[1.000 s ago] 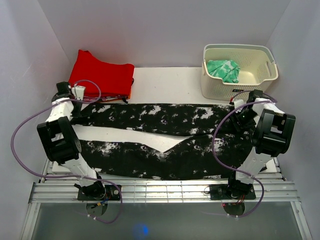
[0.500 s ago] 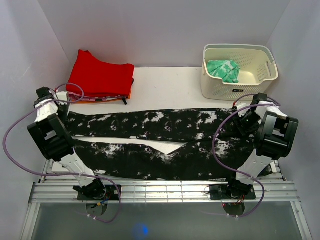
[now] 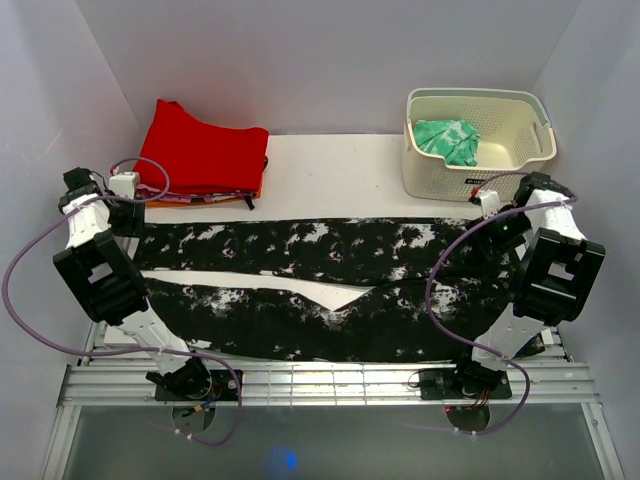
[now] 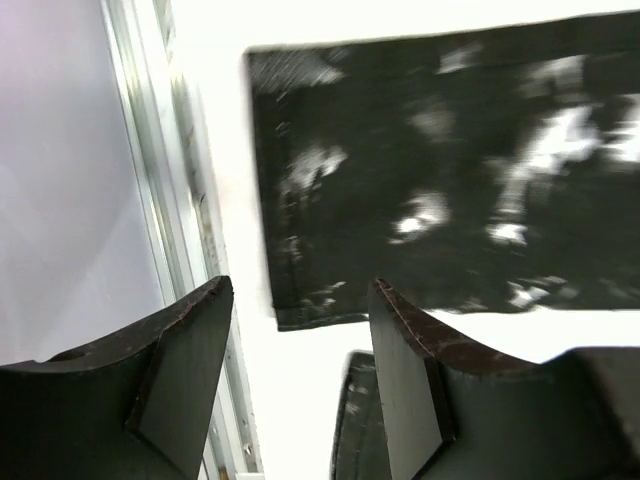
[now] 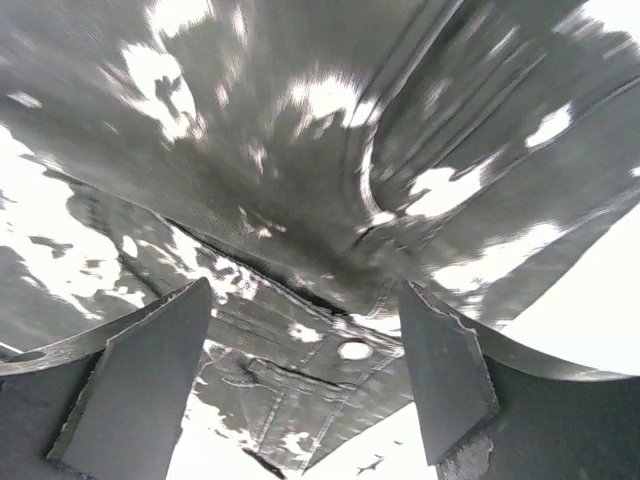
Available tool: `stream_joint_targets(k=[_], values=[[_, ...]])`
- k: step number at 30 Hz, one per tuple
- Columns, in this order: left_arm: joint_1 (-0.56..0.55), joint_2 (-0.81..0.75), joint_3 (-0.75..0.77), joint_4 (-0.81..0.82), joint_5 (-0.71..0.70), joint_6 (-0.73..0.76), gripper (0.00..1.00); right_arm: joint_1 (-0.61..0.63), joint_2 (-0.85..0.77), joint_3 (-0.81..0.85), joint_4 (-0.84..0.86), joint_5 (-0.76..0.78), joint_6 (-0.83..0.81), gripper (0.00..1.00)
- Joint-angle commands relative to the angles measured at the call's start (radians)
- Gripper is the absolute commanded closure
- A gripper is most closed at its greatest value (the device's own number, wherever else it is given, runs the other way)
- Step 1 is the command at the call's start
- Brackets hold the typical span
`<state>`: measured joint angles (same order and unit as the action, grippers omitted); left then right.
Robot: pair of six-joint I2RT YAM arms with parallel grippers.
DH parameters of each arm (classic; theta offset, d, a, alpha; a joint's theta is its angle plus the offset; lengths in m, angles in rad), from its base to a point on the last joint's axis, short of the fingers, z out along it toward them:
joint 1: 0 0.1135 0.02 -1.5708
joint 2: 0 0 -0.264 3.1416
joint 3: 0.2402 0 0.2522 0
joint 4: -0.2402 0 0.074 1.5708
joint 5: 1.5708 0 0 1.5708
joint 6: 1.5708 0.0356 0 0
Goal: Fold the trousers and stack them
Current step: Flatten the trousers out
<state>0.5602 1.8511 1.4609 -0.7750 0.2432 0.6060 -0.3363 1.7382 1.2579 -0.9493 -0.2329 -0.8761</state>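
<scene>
The black trousers with white splatter lie flat across the white table, both legs pointing left and the waist at the right. My left gripper hovers at the far left, over the end of the rear leg. In the left wrist view the left gripper is open and holds nothing, with the leg hem lying on the table below it. My right gripper is over the waist. It is open above the waistband button, with no cloth between the fingers.
A folded red garment lies at the back left. A cream basket holding green patterned cloth stands at the back right. A metal rail runs along the table's left edge, close to the white wall.
The left gripper carried the rear leg's end leftward, then opened and let it go; that leg now lies straight. The right gripper opened wider and rose slightly.
</scene>
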Motion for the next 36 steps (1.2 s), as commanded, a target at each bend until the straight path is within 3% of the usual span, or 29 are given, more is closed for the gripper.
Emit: stream_joint_targets(k=[1, 5, 13, 20, 23, 32, 36], values=[[0.0, -0.112, 0.036, -0.049, 0.188, 0.083, 0.33, -0.001, -0.016, 0.158, -0.12, -0.127, -0.031, 0.2], [-0.006, -0.063, 0.11, -0.106, 0.323, 0.107, 0.35, 0.003, 0.033, 0.287, -0.092, -0.204, 0.014, 0.25], [-0.108, 0.052, 0.099, 0.003, 0.311, -0.005, 0.48, 0.052, 0.171, 0.293, 0.076, -0.181, 0.084, 0.39], [-0.118, 0.094, 0.017, 0.051, 0.271, -0.04, 0.59, 0.069, 0.176, 0.12, 0.178, -0.119, 0.045, 0.51], [-0.114, 0.065, -0.112, 0.056, 0.217, 0.015, 0.64, 0.069, 0.135, -0.014, 0.185, -0.085, -0.02, 0.53], [-0.03, -0.042, -0.344, -0.006, 0.148, 0.146, 0.69, 0.069, 0.001, -0.227, 0.155, -0.037, -0.178, 0.58], [0.013, -0.095, -0.355, -0.023, 0.146, 0.184, 0.63, 0.068, -0.061, -0.244, 0.156, -0.019, -0.166, 0.55]])
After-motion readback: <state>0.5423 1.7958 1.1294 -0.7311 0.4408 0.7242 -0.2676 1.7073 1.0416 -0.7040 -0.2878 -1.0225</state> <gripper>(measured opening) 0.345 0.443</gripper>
